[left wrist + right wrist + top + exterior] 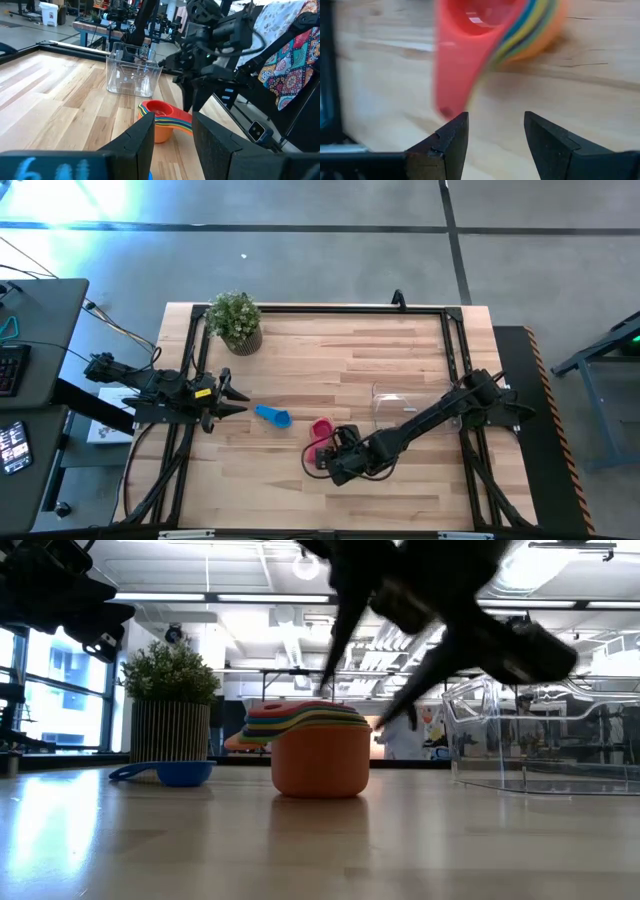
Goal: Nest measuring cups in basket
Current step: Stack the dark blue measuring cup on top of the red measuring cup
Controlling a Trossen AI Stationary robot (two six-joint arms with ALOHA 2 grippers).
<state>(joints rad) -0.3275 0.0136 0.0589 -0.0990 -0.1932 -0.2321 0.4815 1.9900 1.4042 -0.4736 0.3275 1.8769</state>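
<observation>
Several measuring cups are nested in one stack [320, 429], salmon-pink innermost and orange outermost [320, 762]. The stack stands on its base on the table, its handles [451, 85] fanned toward the near edge. A blue cup [272, 416] lies apart to its left, also in the low view [165, 773]. The clear basket [400, 404] stands right of the stack. My right gripper [322, 460] is open just near of the handles' ends [495, 131], touching nothing I can see. My left gripper [238, 400] is open and empty left of the blue cup.
A round pot with a green plant [236, 322] stands at the far left of the table. A dark frame [455, 350] runs along the table's edges. Bare wood lies between the stack and the near edge.
</observation>
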